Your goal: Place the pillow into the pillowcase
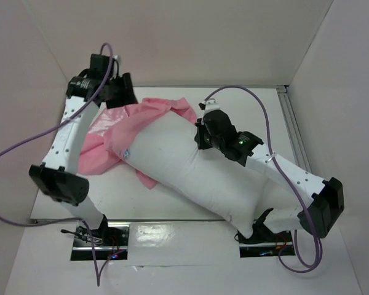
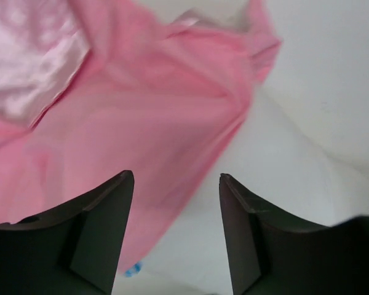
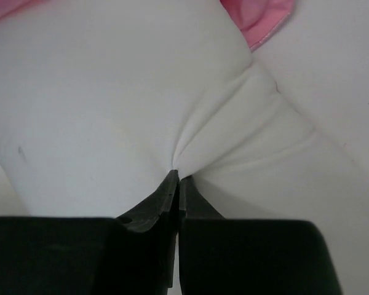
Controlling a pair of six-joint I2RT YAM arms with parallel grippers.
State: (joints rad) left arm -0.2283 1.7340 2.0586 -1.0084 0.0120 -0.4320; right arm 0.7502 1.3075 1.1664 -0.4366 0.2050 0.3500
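A: Where does the pillow (image 1: 190, 169) lie?
B: Slantwise across the tabletop (image 1: 258, 110), its far-left end under the bunched pink pillowcase (image 1: 104, 144), most of its length bare.
A: And the right pincer (image 3: 177, 176)?
B: Clenched on a pinch of the pillow's white cloth, with creases running to its tips.
A: The left pincer (image 2: 175, 178)?
B: Released, its jaws standing apart above the pink pillowcase at the far left, nothing between them.

White table (image 1: 246, 110); white walls (image 1: 203, 43); metal rail (image 1: 293, 129) alongside.
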